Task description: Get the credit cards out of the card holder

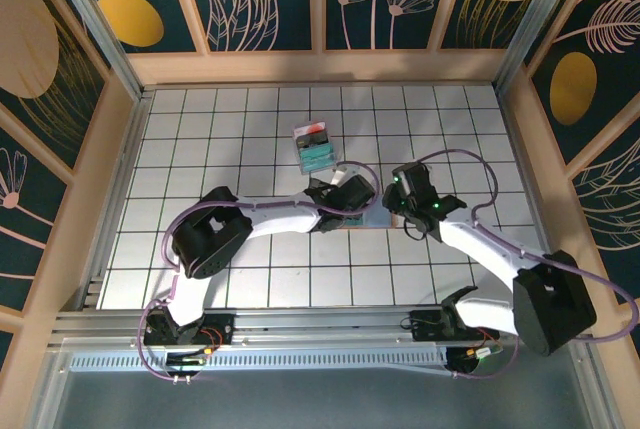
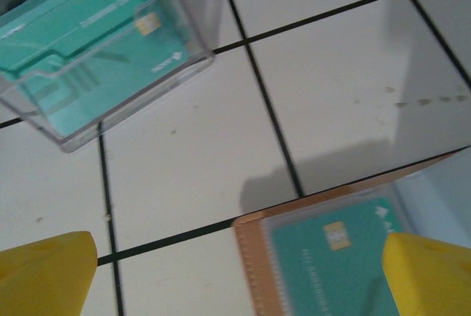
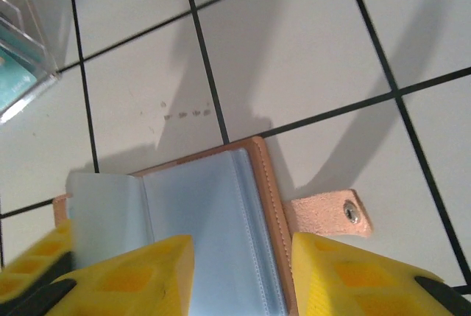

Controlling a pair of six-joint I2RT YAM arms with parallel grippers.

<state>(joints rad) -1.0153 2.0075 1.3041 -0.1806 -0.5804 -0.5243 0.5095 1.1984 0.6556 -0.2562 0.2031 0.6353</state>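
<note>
The left tool (image 2: 235, 272) is hanging wide open over the desk (image 2: 331, 95). At the upper left, a clear box (image 2: 110, 110) is holding green cards (image 2: 81, 29). The open card holder (image 2: 254, 257) is lying at the lower right with a green card (image 2: 331, 264) in its pocket. I think the step now is getting ready to pinch that card and slide it out. The right tool (image 3: 243, 279) is narrow at the holder's edge, and I cannot tell if it is gripping.

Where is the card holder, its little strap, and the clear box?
card holder (image 3: 221, 216): right wrist view, blue inside page.
strap (image 3: 324, 214): right wrist view, middle of pink tab.
clear box (image 2: 110, 73): left wrist view, front wall.
</note>
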